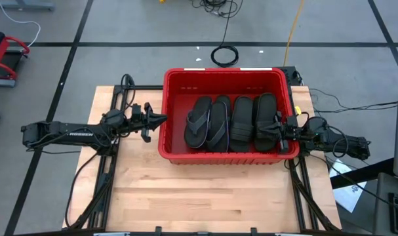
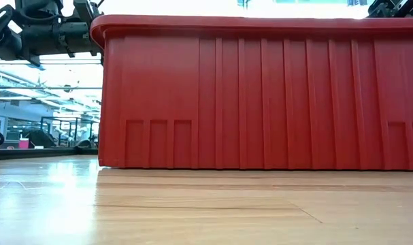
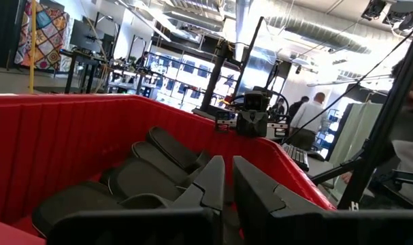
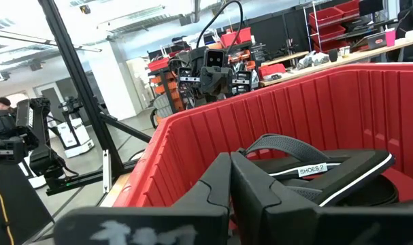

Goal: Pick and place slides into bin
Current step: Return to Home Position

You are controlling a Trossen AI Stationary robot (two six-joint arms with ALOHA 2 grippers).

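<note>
The red bin stands at the far edge of the wooden table and holds several dark slides lying side by side on its floor; they also show in the left wrist view and the right wrist view. My left gripper is shut and empty, level at the bin's left rim. My right gripper is shut and empty, level over the bin's right rim, above the rightmost slide.
The bin's red wall fills the low view. Bare wooden table lies between the bin and the near edge. Cables lie on the floor beyond the table. People stand in the room behind.
</note>
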